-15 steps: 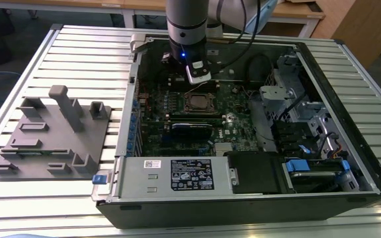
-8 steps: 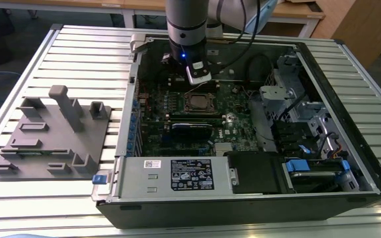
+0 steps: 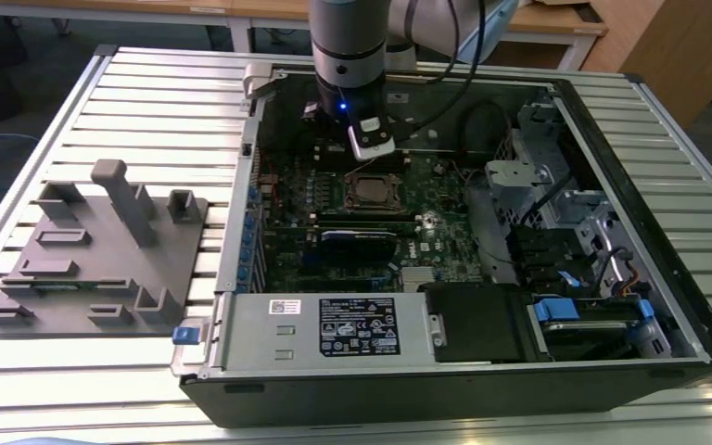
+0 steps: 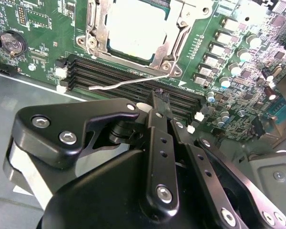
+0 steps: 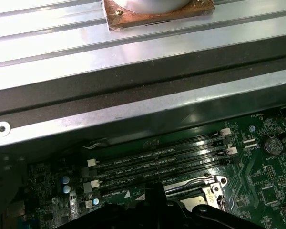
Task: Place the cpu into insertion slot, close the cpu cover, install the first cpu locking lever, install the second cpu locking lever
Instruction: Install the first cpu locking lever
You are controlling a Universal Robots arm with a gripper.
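cpu [image 4: 133,26] seated, cpu cover [image 4: 96,33] down. I judge lever step in hand: locking lever [image 4: 128,83] loose, needs pressing under catch. gripper [image 4: 158,98] jaws together, empty.

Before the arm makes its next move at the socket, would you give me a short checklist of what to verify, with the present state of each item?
1. cpu seated in the insertion slot: ok, its silver top lies flat inside the rim.
2. cpu cover lowered over the chip: ok, the frame lies around it.
3. Locking lever latched: not ok, the thin wire juts out over the memory slots.
4. Other locking lever latched: cannot tell.
5. Gripper empty: ok, shut on nothing, above the memory slots beside the socket.
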